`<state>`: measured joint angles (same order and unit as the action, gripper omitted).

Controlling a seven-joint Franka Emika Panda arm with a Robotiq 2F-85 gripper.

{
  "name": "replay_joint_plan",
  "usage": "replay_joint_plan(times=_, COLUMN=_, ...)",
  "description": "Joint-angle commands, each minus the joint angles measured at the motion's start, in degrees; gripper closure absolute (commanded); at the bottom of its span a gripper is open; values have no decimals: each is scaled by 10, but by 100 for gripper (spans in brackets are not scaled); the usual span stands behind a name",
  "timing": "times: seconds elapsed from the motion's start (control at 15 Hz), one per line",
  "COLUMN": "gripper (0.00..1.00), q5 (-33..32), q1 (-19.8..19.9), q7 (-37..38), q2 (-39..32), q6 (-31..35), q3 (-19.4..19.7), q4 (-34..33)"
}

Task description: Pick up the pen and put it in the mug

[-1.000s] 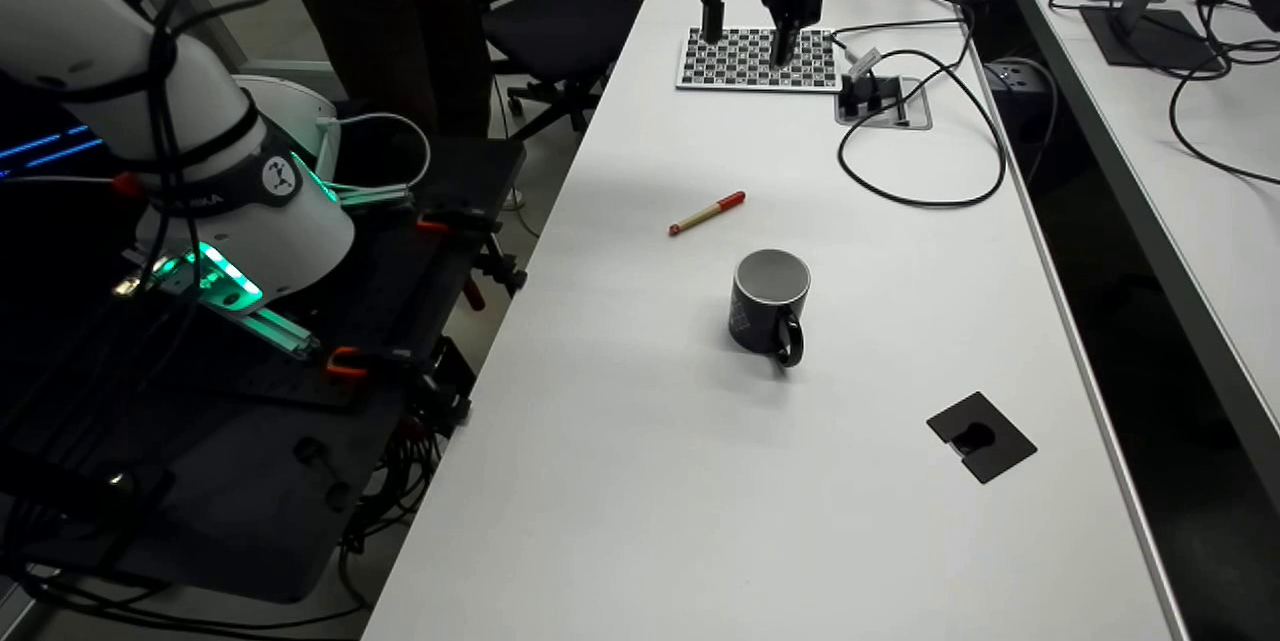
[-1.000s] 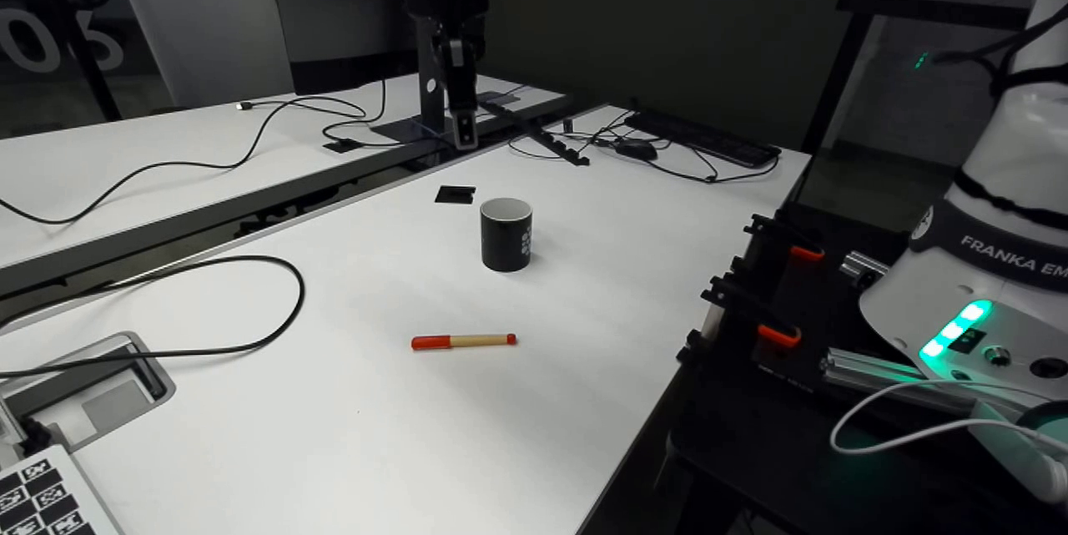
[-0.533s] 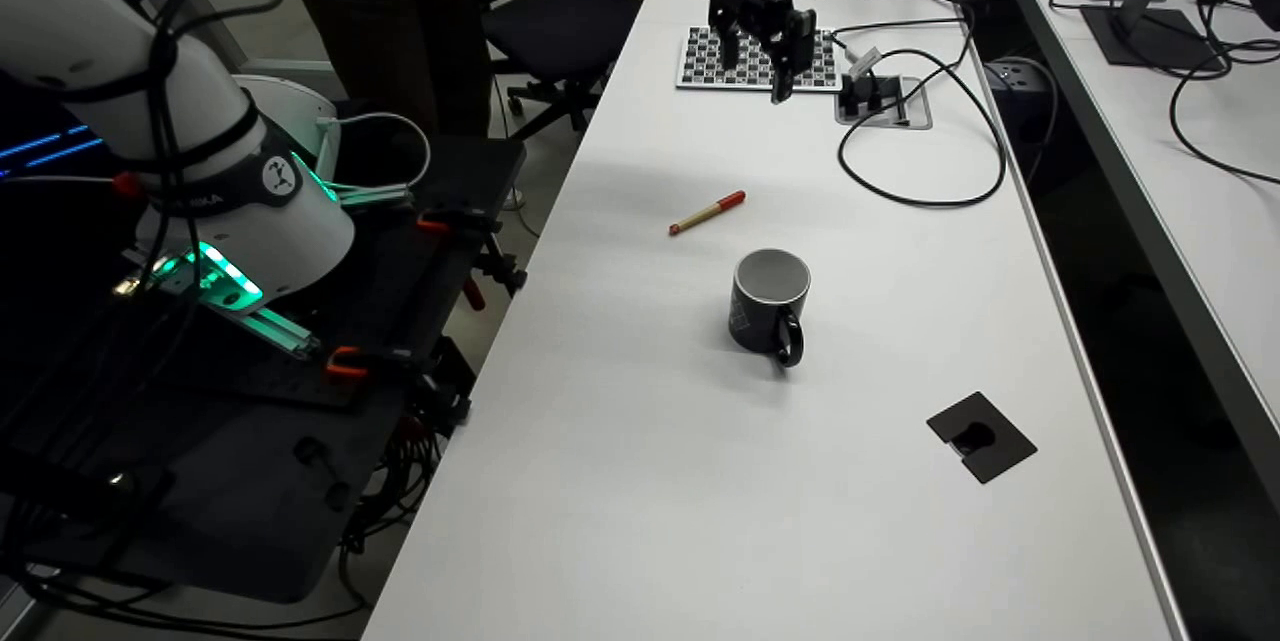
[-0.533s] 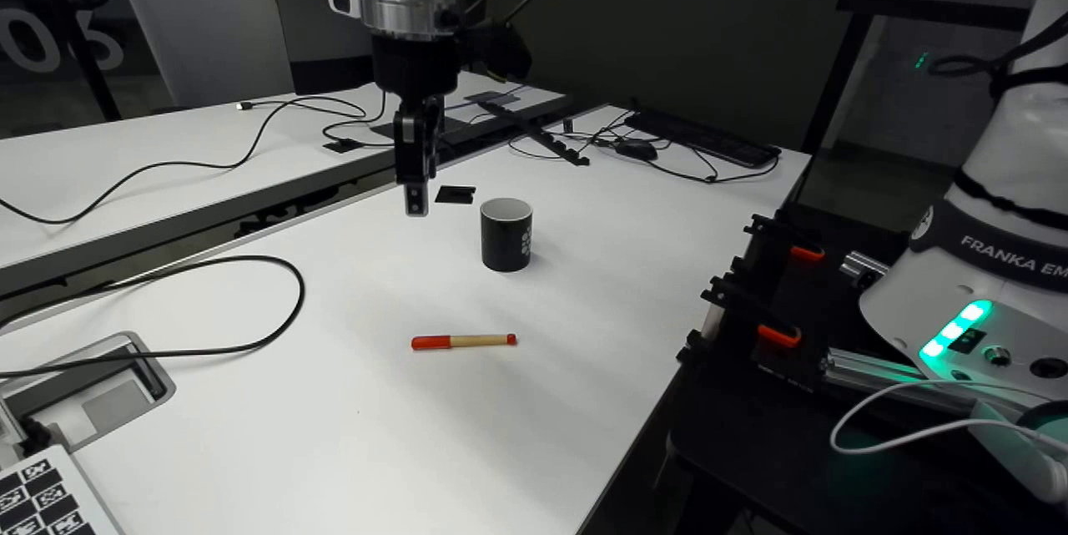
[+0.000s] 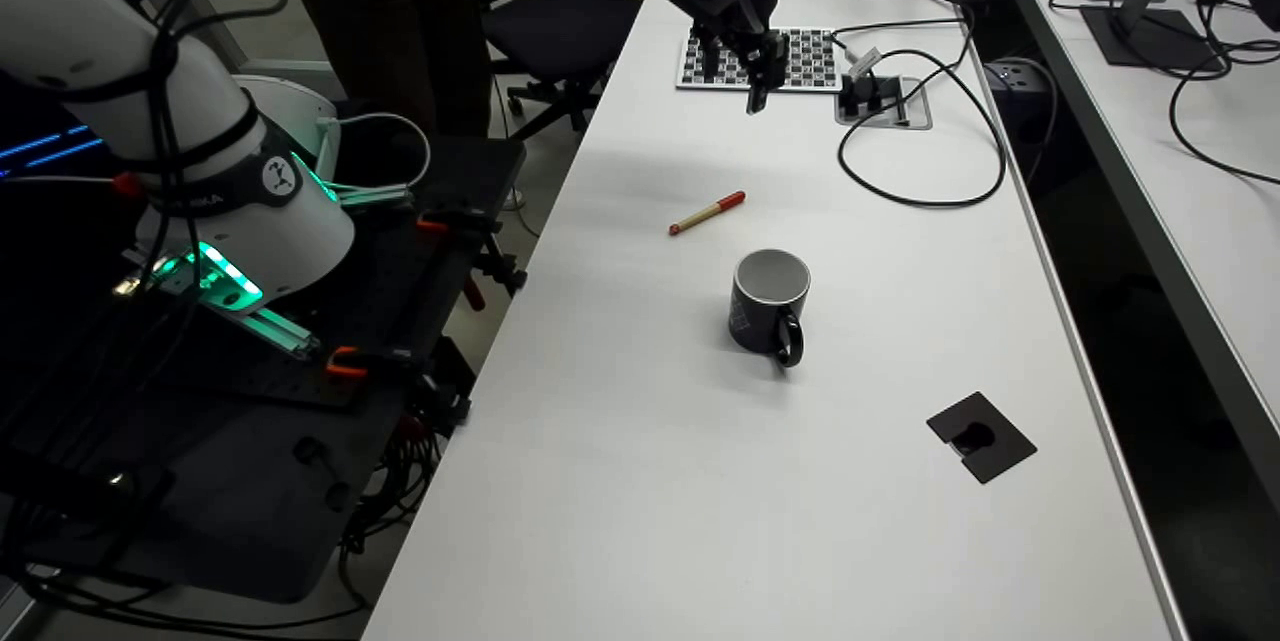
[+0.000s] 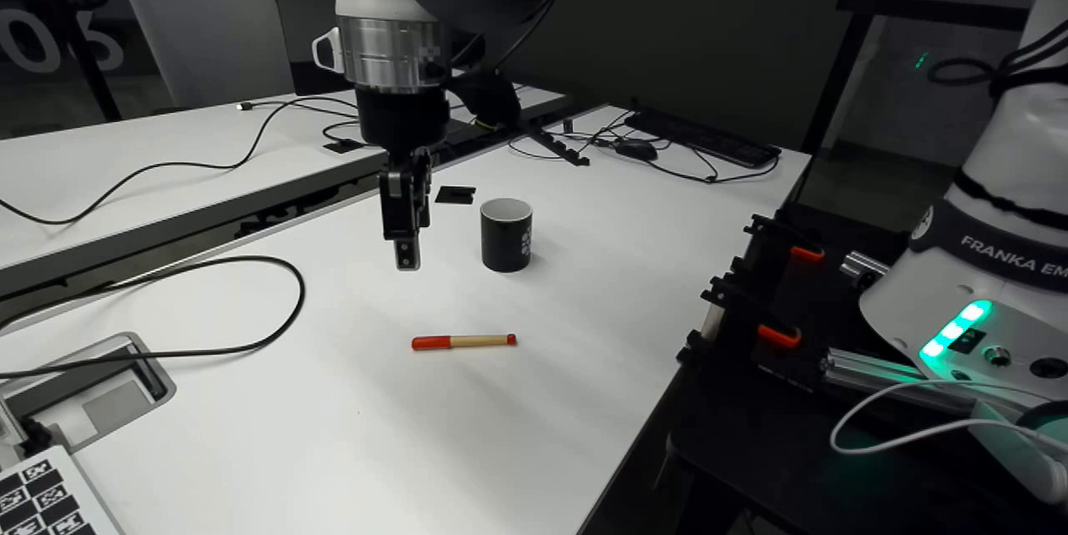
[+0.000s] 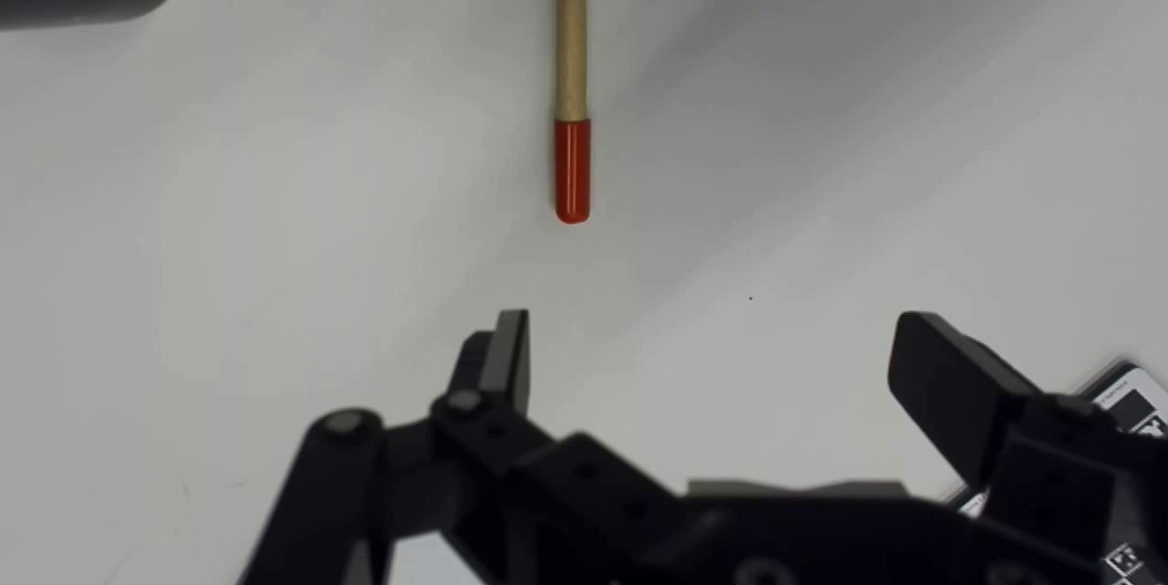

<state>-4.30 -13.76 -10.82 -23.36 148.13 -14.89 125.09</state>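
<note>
The pen (image 7: 572, 74) lies flat on the table (image 6: 450, 443) near the mug (image 6: 506, 234) and, in the wrist view, ahead of your gripper (image 7: 714, 320), whose fingers (image 7: 944, 393) stand wide apart, so descending straight you risk catching only the red end (image 7: 572, 172) or nothing.

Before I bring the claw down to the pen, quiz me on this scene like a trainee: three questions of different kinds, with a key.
1. Fill in: in the wrist view, the jaws of the claw stand ____ (together or apart).
2. True or false: the mug stands upright.
3. The pen is:
a) inside the mug
b) lying on the white table
c) gripped by the claw

Key: 1. apart; 2. true; 3. b
</note>
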Motion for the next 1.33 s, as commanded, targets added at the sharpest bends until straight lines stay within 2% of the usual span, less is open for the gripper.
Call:
replay_joint_plan(times=0.0, gripper=0, q5=-6, q1=-3, q7=15, q2=0, q6=16, q3=8, q4=2)
replay_joint_plan(times=0.27, gripper=0, q5=-22, q1=-17, q7=45, q2=-21, q6=56, q3=22, q4=0)
replay_joint_plan(times=0.6, gripper=0, q5=-14, q1=-25, q7=39, q2=-66, q6=90, q3=13, q4=-13)
replay_joint_plan(times=1.27, gripper=0, q5=-24, q1=-55, q7=76, q2=-118, q6=111, q3=45, q4=-17)
